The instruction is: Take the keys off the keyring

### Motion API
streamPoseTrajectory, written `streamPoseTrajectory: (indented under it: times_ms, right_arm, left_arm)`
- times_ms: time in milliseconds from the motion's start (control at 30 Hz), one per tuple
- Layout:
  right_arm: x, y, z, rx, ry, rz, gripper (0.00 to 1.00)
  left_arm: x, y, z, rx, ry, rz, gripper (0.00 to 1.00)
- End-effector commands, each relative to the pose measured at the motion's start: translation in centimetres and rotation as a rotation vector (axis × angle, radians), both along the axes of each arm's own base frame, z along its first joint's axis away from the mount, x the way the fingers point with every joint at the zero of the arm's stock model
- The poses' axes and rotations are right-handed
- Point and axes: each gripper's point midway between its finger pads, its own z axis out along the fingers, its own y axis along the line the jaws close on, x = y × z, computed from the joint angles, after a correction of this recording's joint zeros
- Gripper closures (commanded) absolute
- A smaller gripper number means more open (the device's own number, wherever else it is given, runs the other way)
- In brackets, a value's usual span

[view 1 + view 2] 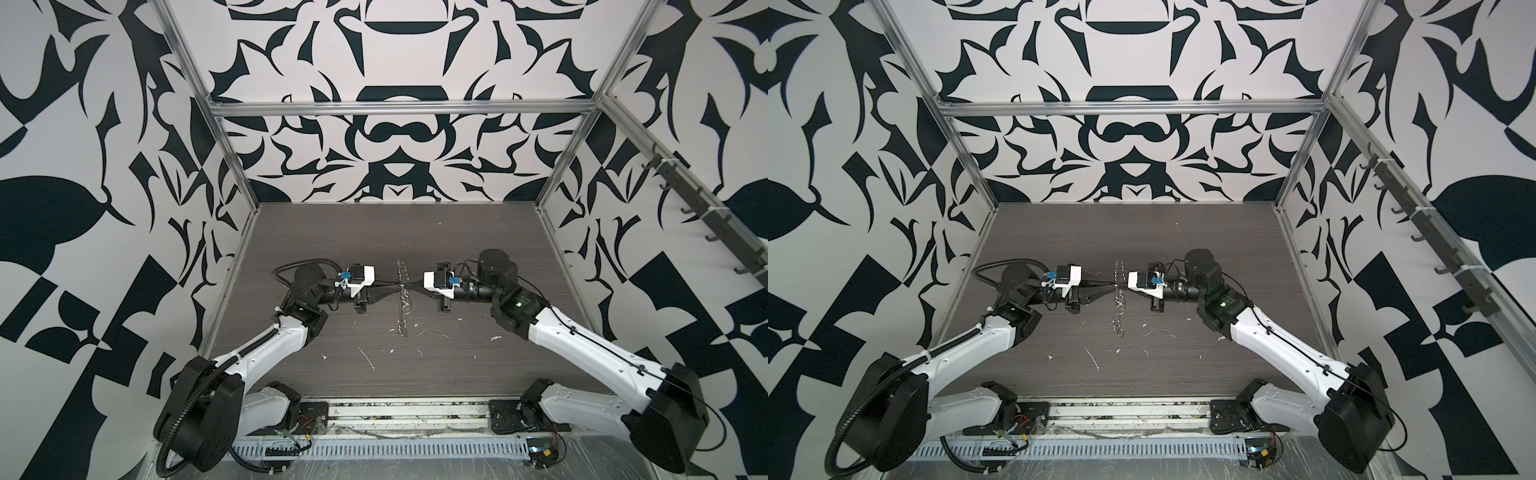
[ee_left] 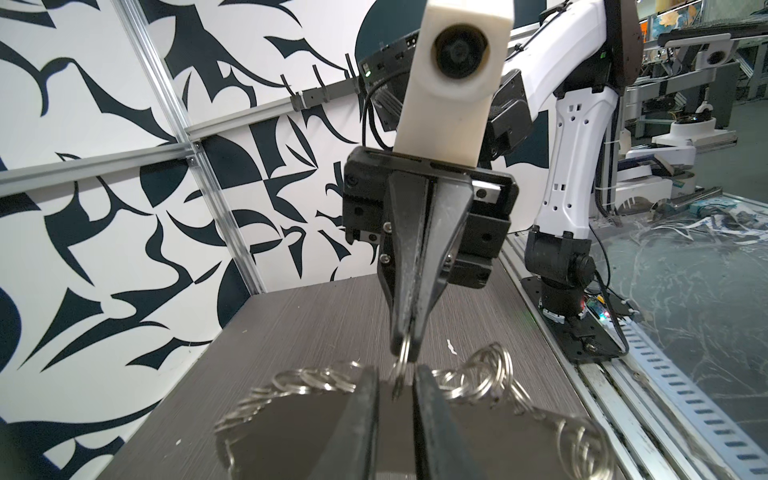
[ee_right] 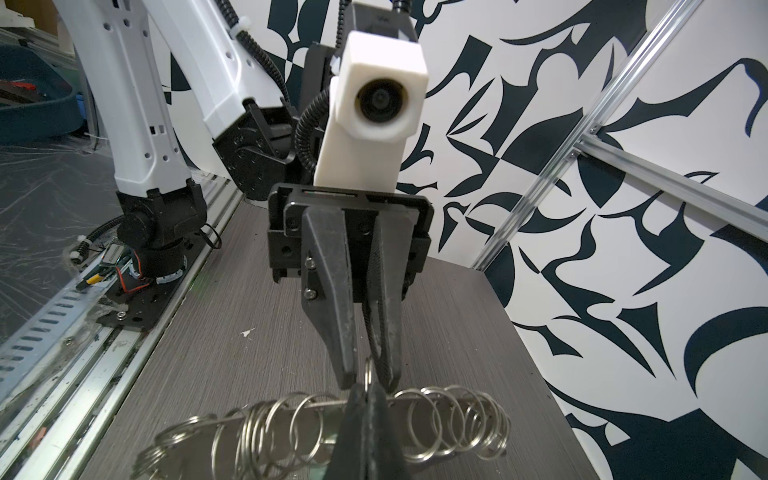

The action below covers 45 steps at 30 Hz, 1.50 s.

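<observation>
The keyring (image 1: 404, 307) (image 1: 1120, 309), a thin grey hoop strung with several small silver split rings (image 2: 307, 380) (image 3: 453, 419), runs front to back in mid-table between both arms. My right gripper (image 1: 410, 285) (image 3: 365, 388) is shut on one small split ring, whose edge sticks out past the tips (image 2: 405, 349). My left gripper (image 1: 395, 285) (image 2: 397, 372) faces it tip to tip. Its fingers (image 3: 347, 374) stand slightly apart on either side of that same ring, with a gap showing. The keys are hidden from me.
White flecks (image 1: 365, 359) are scattered over the dark wood-grain table (image 1: 457, 365). Patterned walls with aluminium posts (image 1: 232, 166) close in the left, right and back. A rail of hooks (image 1: 690, 199) runs along the right wall. The arm bases stand on a track (image 1: 407, 413) at the front edge.
</observation>
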Motion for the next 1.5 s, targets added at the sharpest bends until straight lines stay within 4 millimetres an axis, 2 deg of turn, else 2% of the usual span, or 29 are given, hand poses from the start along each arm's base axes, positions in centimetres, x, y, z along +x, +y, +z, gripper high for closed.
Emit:
streamPoseTrajectory:
  times_ms: [0, 200, 367, 467, 600, 700, 767, 900, 1067, 1267, 1467]
  right_arm:
    - [-0.3, 0.0, 2.3, 0.071, -0.051, 0.021, 1.0]
    - [-0.2, 0.2, 2.5, 0.081, -0.045, 0.032, 1.0]
    - [-0.3, 0.3, 2.3, 0.077, -0.035, 0.038, 1.0]
    - [-0.3, 0.2, 1.9, 0.067, -0.029, 0.036, 1.0]
    - [-0.1, 0.1, 1.9, 0.063, -0.012, 0.012, 1.0]
    - [0.5, -0.3, 1.9, 0.06, -0.004, -0.037, 0.85]
    - [1.0, -0.7, 1.9, 0.062, 0.007, -0.076, 0.81]
    - [1.6, -1.9, 2.0, 0.079, 0.043, -0.128, 0.78]
    - [1.8, -2.8, 1.1, 0.075, 0.068, -0.163, 0.76]
    - [1.3, -3.0, -0.8, 0.066, 0.102, -0.165, 0.69]
    - [1.0, -2.7, -2.1, 0.062, 0.14, -0.143, 0.58]
  left_arm:
    - [-0.3, 0.1, 0.5, -0.017, -0.003, -0.025, 0.82]
    - [-0.2, 0.1, 0.3, -0.013, 0.0, -0.023, 0.83]
    - [0.0, 0.1, 0.6, -0.024, -0.012, -0.01, 0.91]
    - [0.0, 0.1, 0.8, -0.031, -0.026, 0.003, 1.0]
    - [0.1, 0.3, 0.7, -0.031, -0.033, 0.011, 1.0]
    - [0.1, 0.4, 0.6, -0.031, -0.036, 0.016, 1.0]
    - [0.1, 0.5, 0.7, -0.03, -0.035, 0.017, 1.0]
    - [0.2, 0.7, 0.7, -0.027, -0.036, 0.022, 1.0]
    - [0.2, 0.7, 0.8, -0.024, -0.037, 0.021, 1.0]
    - [0.3, 0.7, 0.9, -0.022, -0.033, 0.019, 1.0]
    - [0.4, 0.6, 1.0, -0.022, -0.035, 0.015, 1.0]
